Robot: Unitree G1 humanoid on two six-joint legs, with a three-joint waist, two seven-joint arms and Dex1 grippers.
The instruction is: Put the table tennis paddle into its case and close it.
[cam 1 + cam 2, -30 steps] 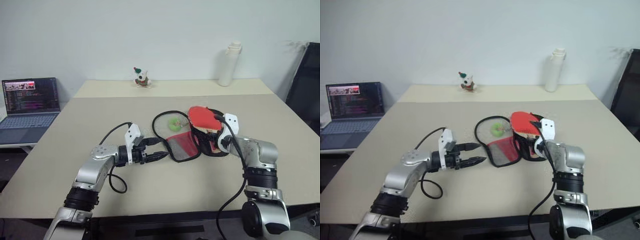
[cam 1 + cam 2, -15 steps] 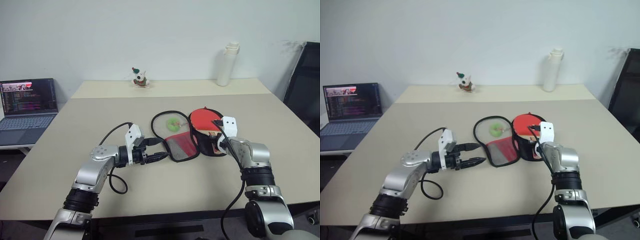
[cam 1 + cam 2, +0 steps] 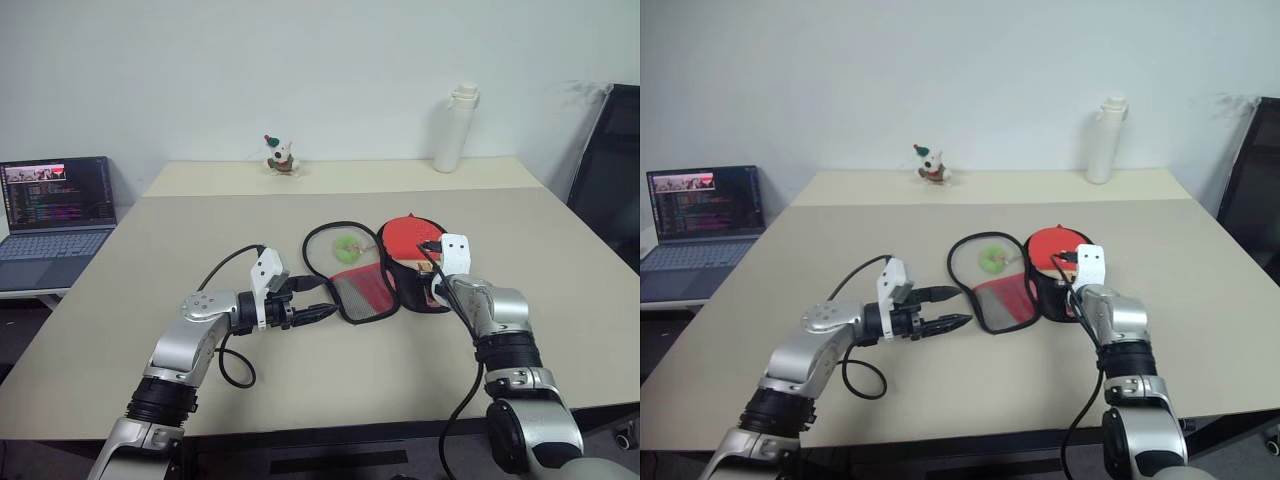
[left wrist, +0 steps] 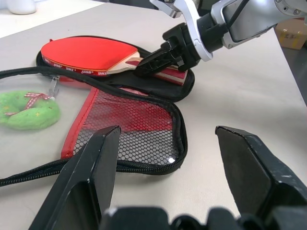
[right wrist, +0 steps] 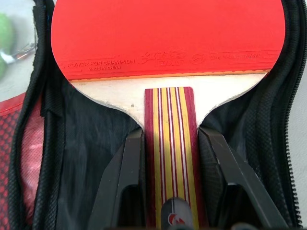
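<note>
The right gripper [image 5: 169, 158] clamps the paddle [image 4: 88, 54] handle inside the open case [image 4: 139, 129]; paddle edge apparently touches the zipper rim. The left gripper [image 3: 322, 298] hangs open over bare table [image 3: 160, 250].

We see case [image 3: 372, 280] open mid-counter [image 3: 150, 260]; paddle [image 3: 408, 236] in its right half, ring [image 3: 347, 247] left of paddle, bottle [image 3: 452, 128] far behind, laptop [image 3: 55, 205] far left.

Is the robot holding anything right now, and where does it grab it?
The right gripper holds the paddle by its striped wooden handle, over the open case. The left gripper is open and holds nothing.
</note>
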